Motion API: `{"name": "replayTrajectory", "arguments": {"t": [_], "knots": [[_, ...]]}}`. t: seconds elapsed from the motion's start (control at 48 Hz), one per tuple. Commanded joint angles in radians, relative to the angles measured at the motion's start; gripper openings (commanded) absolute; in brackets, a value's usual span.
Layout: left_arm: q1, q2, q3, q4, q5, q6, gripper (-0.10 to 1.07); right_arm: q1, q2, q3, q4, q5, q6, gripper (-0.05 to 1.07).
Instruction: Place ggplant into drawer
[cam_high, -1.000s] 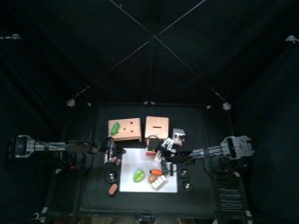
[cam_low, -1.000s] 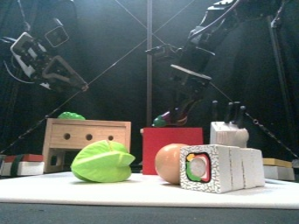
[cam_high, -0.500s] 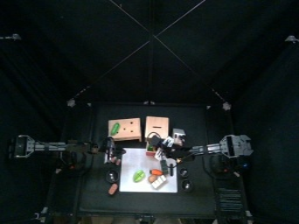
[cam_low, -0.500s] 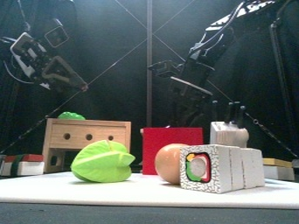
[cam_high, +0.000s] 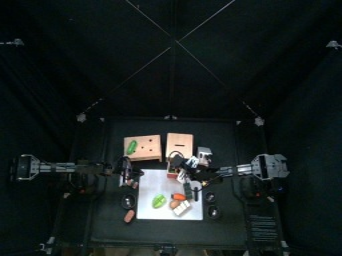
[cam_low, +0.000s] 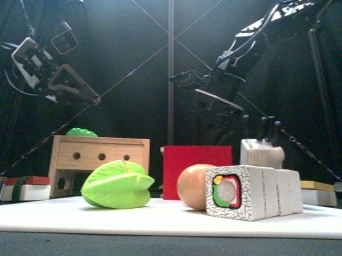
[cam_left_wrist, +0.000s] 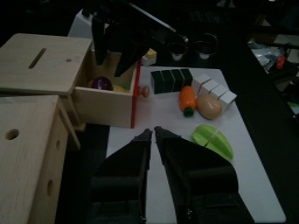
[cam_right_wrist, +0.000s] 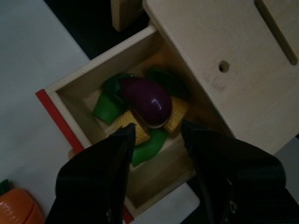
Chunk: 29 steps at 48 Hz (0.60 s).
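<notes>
The purple eggplant (cam_right_wrist: 149, 98) lies in the open wooden drawer (cam_right_wrist: 82, 92) with the red front, among green pieces. It also shows in the left wrist view (cam_left_wrist: 103, 84). My right gripper (cam_right_wrist: 163, 166) hovers just above the drawer, open and empty; it also shows in the front view (cam_low: 221, 95) and in the top view (cam_high: 191, 166). The drawer's red front (cam_low: 197, 170) faces the front camera. My left gripper (cam_left_wrist: 153, 140) is shut and empty, resting raised at the table's left (cam_high: 130, 172).
Two wooden boxes (cam_high: 143, 147) stand at the back. On the white mat (cam_high: 171, 210) lie a green leaf (cam_low: 118, 185), a brown egg-like piece (cam_low: 197, 185), a sushi roll (cam_low: 254, 192) and a carrot (cam_left_wrist: 187, 99).
One second ago my right gripper was slightly higher over the drawer with the eggplant. It has let go, opened and come down slightly; the eggplant stays in the drawer. The left arm has not moved.
</notes>
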Motion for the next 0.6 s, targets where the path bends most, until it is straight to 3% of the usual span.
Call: {"name": "replayTrajectory", "arguments": {"t": [0.0,0.583], "knots": [[0.002,-0.002,-0.012,-0.002,-0.005,0.000,0.58,-0.005,-0.017,-0.012,-0.002,-0.003,0.000,0.82],[0.000,-0.002,-0.011,-0.002,-0.005,0.000,0.58,-0.005,-0.018,-0.025,-0.014,-0.003,-0.003,0.82]]}}
